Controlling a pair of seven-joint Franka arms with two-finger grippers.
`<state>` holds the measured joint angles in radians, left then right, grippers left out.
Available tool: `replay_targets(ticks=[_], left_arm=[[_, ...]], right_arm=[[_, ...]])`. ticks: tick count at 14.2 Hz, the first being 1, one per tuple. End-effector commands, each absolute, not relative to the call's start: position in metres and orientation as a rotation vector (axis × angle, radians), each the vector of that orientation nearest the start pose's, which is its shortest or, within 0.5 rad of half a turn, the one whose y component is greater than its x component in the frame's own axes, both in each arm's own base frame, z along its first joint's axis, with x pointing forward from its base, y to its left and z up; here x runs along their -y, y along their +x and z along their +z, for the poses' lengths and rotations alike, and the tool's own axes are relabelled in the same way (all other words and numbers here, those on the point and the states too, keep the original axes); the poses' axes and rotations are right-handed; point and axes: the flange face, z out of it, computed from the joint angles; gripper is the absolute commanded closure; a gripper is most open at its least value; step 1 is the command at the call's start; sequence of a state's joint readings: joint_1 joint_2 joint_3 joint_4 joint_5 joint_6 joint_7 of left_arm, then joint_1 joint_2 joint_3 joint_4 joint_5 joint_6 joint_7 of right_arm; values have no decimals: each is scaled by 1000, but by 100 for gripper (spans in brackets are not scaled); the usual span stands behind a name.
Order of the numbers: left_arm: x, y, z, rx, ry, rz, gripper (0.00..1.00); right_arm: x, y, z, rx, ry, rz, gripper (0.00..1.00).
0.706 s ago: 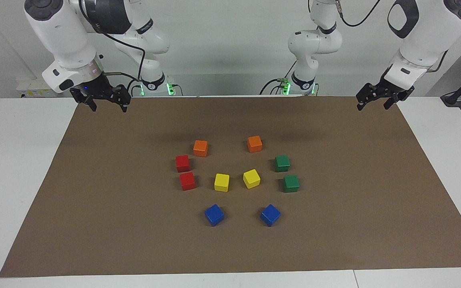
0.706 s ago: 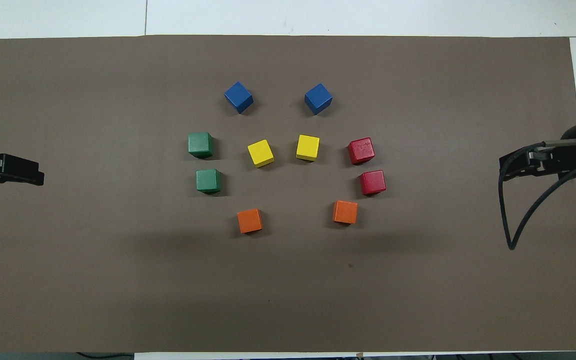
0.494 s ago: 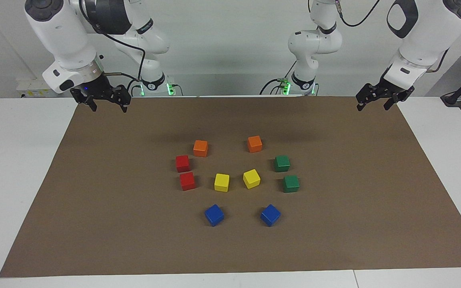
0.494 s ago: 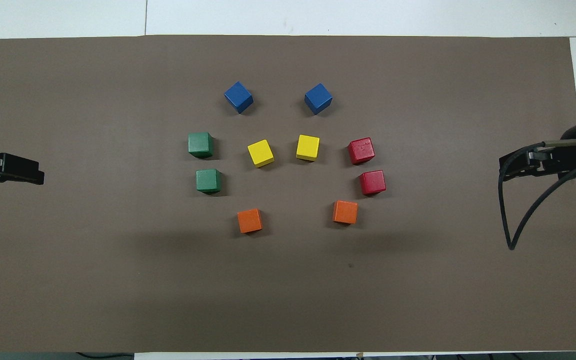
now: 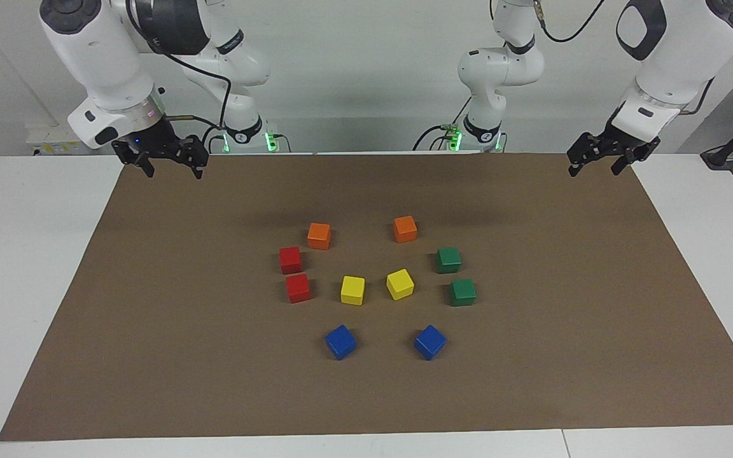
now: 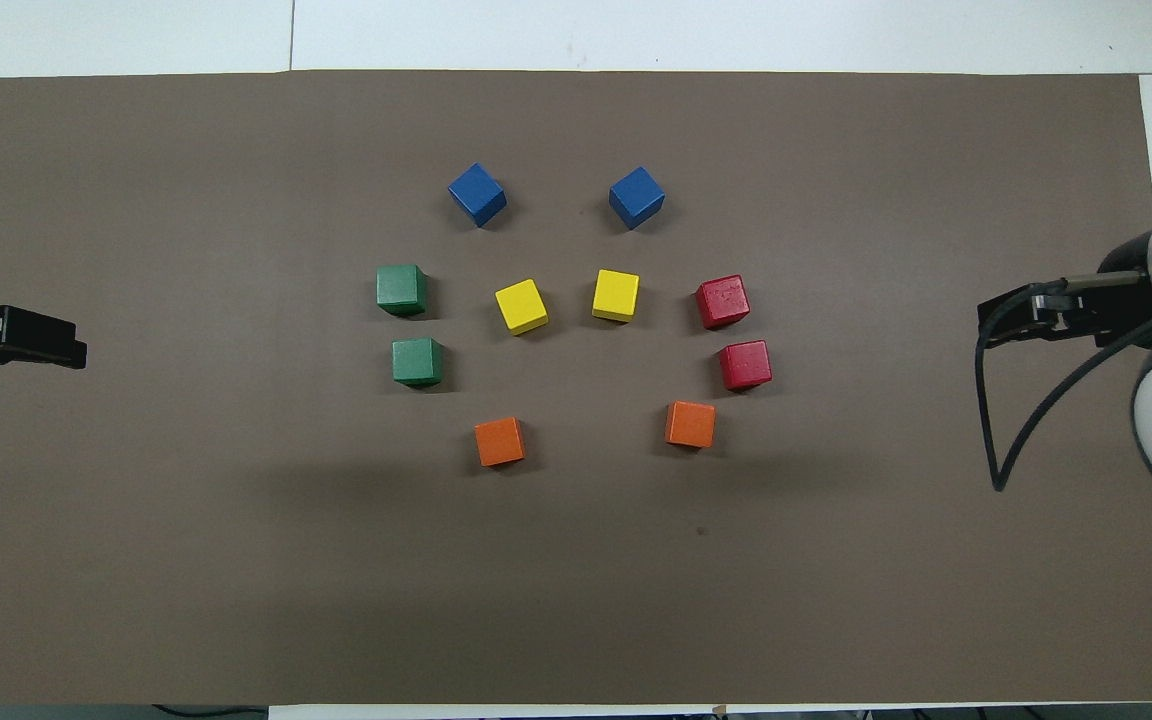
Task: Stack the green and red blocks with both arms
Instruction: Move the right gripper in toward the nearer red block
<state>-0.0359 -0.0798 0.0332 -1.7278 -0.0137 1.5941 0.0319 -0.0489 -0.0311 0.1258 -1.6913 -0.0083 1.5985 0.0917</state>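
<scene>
Although no block had yet been lifted, the layout already paired each arm with a colour. The two green blocks (image 5: pixel 455 276) lay side by side on the brown mat (image 5: pixel 150 356) toward the left arm's end of the table, and the two red blocks (image 5: pixel 294 274) lay likewise toward the right arm's end. The left gripper (image 5: pixel 597 160) hung with its fingers spread wide and empty over the middle of the mat's edge at its own end; the right gripper (image 5: pixel 170 163) hung the same way over the middle of the opposite edge. Each pair sat well apart from its gripper, inward toward the table's middle. Orange (image 5: pixel 319 236), yellow (image 5: pixel 352 290) and blue cubes (image 5: pixel 340 341) stood close by, so room for a descent looked tight but workable.
</scene>
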Motion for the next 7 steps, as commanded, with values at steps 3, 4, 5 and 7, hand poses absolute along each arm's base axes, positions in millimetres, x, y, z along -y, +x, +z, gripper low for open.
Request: replay_targets(ticks=[3, 4, 5, 7], left_arm=[[5, 528, 600, -78, -3168, 36, 0], [7, 529, 600, -83, -3167, 19, 0], [7, 530, 599, -82, -3167, 2, 0], [7, 530, 592, -67, -3169, -22, 0]], right_arm=[[-118, 566, 534, -41, -3086, 63, 0], [-133, 572, 521, -39, -3082, 47, 0], [-146, 576, 507, -45, -3077, 34, 0], [-164, 580, 484, -43, -3068, -11, 0]])
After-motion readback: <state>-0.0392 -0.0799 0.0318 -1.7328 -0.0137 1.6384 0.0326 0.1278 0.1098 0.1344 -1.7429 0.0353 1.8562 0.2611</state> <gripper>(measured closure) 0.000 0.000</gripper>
